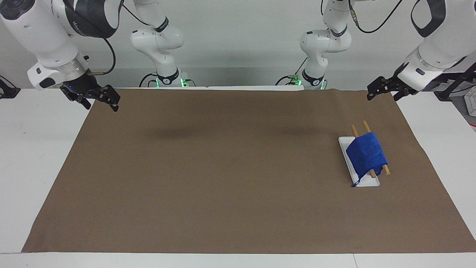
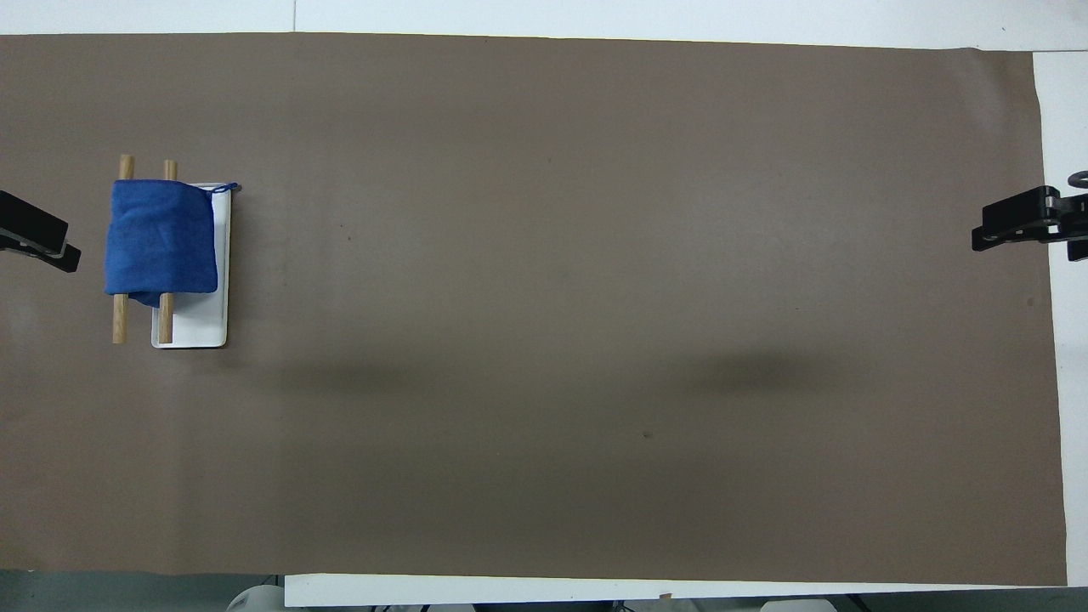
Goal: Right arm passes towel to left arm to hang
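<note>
1. The right gripper (image 1: pixel 97 99) is hanging in the air over the edge of the brown mat (image 1: pixel 223 178), at the right arm's end of the table (image 1: pixel 33 149) and about midway along that end. Its fingers are standing spread apart with nothing between them.

2. The right arm (image 1: pixel 48 33), white with a dark lettered cover and a black cable loop, is reaching down to that gripper from above the table's corner.

3. The wide middle of the mat is lying bare between the two grippers.

4. A white tray (image 1: pixel 372 182) is sitting on the mat near the left arm's end of the table, with its long side running from the robots' edge toward the other long edge.

5. Two wooden rods (image 1: pixel 365 125) are lying side by side along that same line, one over the tray and one just beside it toward the left arm's end.

6. The towel (image 1: pixel 366 154), royal blue, is lying draped across both rods, covering their middles and leaving their ends showing. Its string loop (image 1: pixel 356 183) is trailing off the corner farthest from the robots, onto the tray.

7. The left gripper (image 1: pixel 383 89) is hovering near the middle of the mat's short edge at the left arm's end, well apart from the towel. Its fingers are spread apart.

8. The left arm (image 1: pixel 435 41), white with a black oval band, is leading up from it.
</note>
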Action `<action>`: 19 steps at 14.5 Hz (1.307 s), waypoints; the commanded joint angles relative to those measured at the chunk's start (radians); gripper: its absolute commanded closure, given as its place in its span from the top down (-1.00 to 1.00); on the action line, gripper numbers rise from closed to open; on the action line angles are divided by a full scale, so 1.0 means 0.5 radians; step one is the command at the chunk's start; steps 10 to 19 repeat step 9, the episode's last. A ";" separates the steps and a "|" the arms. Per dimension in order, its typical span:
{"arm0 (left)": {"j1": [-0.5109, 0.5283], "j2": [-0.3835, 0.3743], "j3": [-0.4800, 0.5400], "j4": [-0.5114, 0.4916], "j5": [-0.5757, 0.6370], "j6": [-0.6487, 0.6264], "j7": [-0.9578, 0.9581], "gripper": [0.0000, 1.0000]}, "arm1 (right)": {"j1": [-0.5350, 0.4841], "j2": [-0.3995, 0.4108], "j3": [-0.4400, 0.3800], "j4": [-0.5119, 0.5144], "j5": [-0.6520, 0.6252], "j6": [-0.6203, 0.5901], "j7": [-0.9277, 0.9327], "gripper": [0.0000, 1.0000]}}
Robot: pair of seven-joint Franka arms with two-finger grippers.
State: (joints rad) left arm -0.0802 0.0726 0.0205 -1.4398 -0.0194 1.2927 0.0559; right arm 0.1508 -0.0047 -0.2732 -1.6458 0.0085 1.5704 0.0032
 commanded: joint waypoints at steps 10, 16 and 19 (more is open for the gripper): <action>0.007 -0.179 0.011 -0.225 -0.059 0.139 -0.032 1.00 | -0.050 -0.034 -0.006 -0.043 -0.008 0.010 -0.040 1.00; 0.007 -0.179 0.011 -0.225 -0.059 0.139 -0.032 1.00 | -0.050 -0.034 -0.006 -0.043 -0.008 0.010 -0.040 1.00; 0.007 -0.179 0.011 -0.225 -0.059 0.139 -0.032 1.00 | -0.050 -0.034 -0.006 -0.043 -0.008 0.010 -0.040 1.00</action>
